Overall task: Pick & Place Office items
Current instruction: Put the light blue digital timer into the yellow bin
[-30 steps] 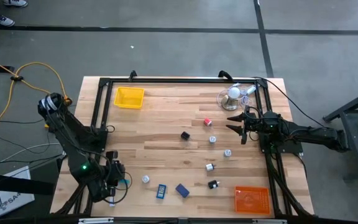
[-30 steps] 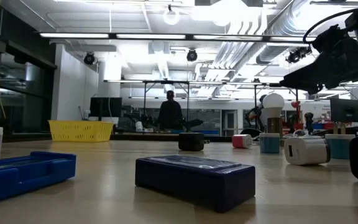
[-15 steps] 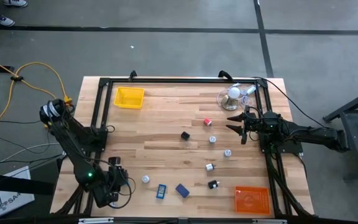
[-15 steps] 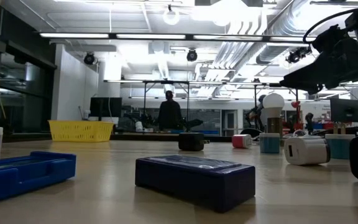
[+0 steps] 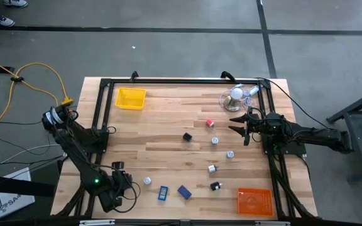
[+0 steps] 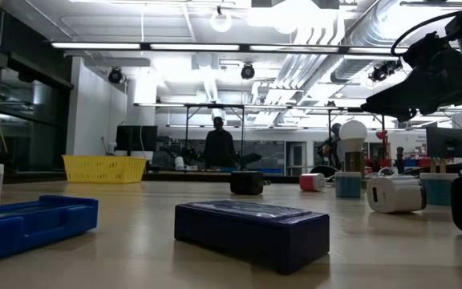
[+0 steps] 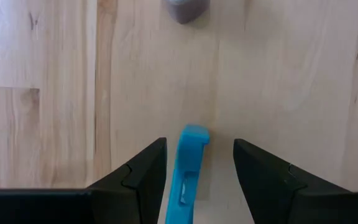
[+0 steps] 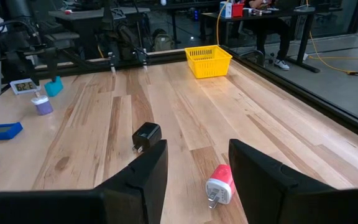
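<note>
Blue plastic stick, perhaps ridged, between left pincer fingers.

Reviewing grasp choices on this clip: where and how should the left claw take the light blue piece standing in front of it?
Judging from the left wrist view, grip the light blue piece across its narrow width, coming straight down from above. It stands on edge on the table, long axis running between the open fingers of the left claw, so closing should catch both long sides.

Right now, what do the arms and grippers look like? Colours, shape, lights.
Both arms are matte black, jointed links. The left arm shows a small green light. The left gripper and right gripper each have two dark, wedge-shaped fingers. Black cabling trails off the right arm.
</note>
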